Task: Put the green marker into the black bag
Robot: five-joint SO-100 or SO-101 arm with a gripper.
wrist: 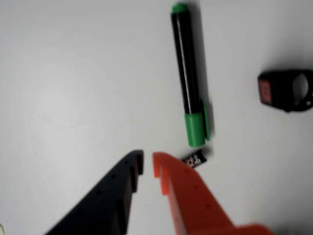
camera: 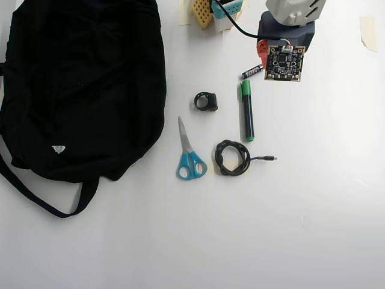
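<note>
In the wrist view the green marker [wrist: 188,73] lies on the white table, its bright green cap [wrist: 195,129] nearest me. My gripper [wrist: 147,164] has one black and one orange finger. The tips sit just short of the cap and to its left, almost together, with only a thin slit and nothing between them. In the overhead view the marker [camera: 247,111] lies lengthwise below the arm's camera board [camera: 284,62], which hides the fingers. The black bag [camera: 84,84] fills the left side, well apart from the marker.
A small battery [camera: 252,71] lies beside the marker's cap, close to the orange finger [wrist: 194,159]. A small black ring-shaped device [camera: 206,101], blue-handled scissors [camera: 189,156] and a coiled black cable [camera: 233,158] lie between marker and bag. The bag's strap [camera: 36,195] trails towards the lower left.
</note>
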